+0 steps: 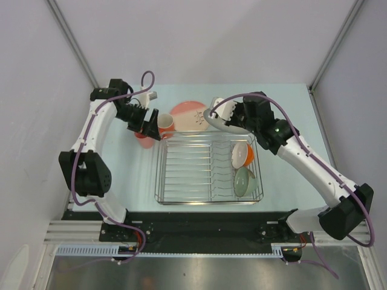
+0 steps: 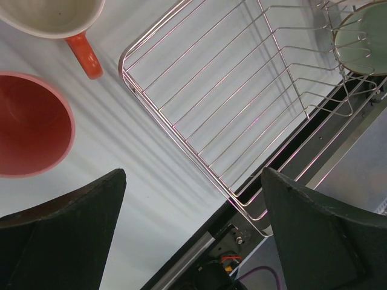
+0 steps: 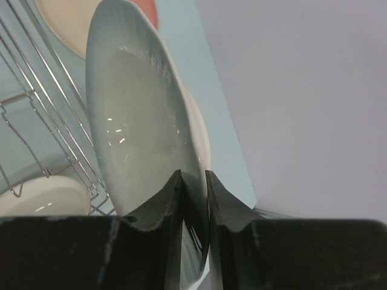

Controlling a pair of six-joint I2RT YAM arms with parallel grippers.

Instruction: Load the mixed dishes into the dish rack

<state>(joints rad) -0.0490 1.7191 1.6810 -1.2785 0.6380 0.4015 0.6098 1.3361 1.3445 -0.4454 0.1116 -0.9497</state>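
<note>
The silver wire dish rack (image 1: pixel 193 172) lies mid-table. An orange bowl (image 1: pixel 243 154) and a pale green bowl (image 1: pixel 245 182) stand on edge at its right end. My right gripper (image 1: pixel 237 116) is shut on the rim of the white shallow plate (image 3: pixel 139 121), held on edge above the rack's far right corner; the plate also shows in the top view (image 1: pixel 219 119). The pink-and-cream plate (image 1: pixel 188 113) lies flat behind the rack. My left gripper (image 2: pixel 193 205) is open and empty, above the table by the rack's far left corner, next to the orange mug (image 2: pixel 57 15) and pink tumbler (image 2: pixel 30 124).
Grey walls close in the table on three sides. The table's front rail (image 2: pixel 242 235) with cables runs under the left gripper's view. The rack's left and middle slots (image 2: pixel 242 90) hold nothing.
</note>
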